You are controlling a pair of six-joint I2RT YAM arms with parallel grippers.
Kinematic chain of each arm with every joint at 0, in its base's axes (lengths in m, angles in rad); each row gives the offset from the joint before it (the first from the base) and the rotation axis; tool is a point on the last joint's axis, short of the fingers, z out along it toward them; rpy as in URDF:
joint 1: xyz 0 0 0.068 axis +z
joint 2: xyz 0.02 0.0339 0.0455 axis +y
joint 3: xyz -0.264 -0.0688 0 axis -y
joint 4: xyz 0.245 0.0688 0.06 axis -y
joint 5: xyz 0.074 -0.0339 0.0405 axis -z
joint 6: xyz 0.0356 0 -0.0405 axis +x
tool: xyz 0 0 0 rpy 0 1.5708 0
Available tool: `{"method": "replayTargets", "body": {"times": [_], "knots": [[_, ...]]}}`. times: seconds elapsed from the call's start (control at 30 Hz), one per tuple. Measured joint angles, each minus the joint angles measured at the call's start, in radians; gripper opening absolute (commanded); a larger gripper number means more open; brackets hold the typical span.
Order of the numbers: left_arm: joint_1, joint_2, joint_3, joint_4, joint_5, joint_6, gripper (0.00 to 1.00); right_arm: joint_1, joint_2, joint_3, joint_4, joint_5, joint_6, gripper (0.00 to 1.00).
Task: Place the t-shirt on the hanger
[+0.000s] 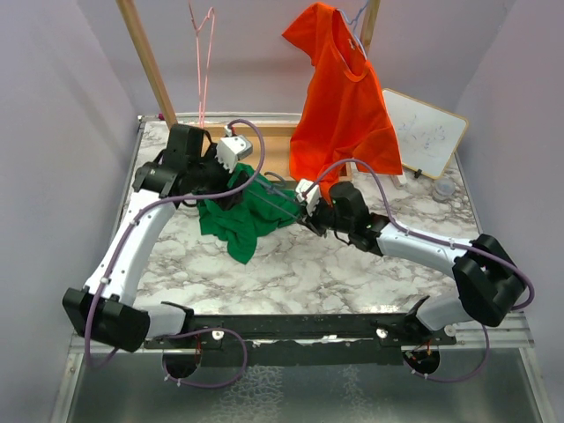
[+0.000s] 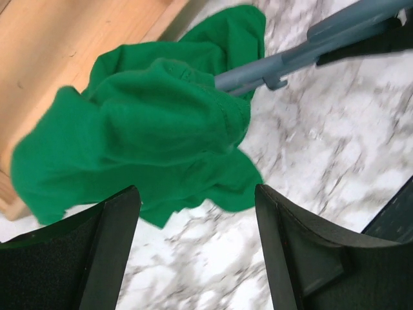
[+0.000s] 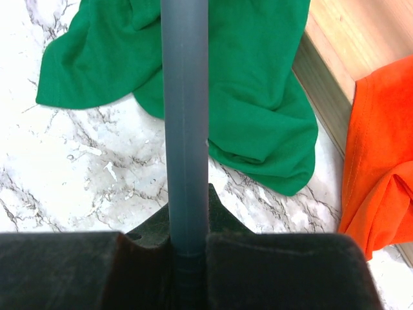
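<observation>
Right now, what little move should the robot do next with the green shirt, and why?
Probably lower the open left gripper and pinch the t-shirt. It hangs above the bunched cloth, holding nothing, while the right gripper clamps the hanger, whose arm pokes into the shirt.

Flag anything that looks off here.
The t-shirt lies crumpled in a heap on the table against the wooden base, not draped. One arm of the hanger, clamped in the right gripper, pokes into the bunched fabric. The left gripper is open over it, holding nothing.
</observation>
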Motion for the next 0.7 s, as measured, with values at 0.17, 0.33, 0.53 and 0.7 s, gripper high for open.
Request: {"method": "replayTargets", "body": {"times": [0.17,0.33,0.53,0.7], "knots": [[0.000,-0.147,-0.181,0.154,-0.008,-0.251,0.72,0.000,0.038,0.006,0.002,0.001,0.012,0.01],[-0.017,-0.228,-0.308,0.317,-0.045,-0.423,0.72,0.000,0.070,0.020,0.000,0.001,0.020,0.01],[-0.032,-0.180,-0.357,0.481,-0.077,-0.381,0.72,0.000,0.071,0.023,0.002,0.001,0.022,0.01],[-0.032,-0.090,-0.336,0.586,-0.077,-0.336,0.72,0.000,0.071,0.023,0.002,0.002,0.023,0.01]]}}
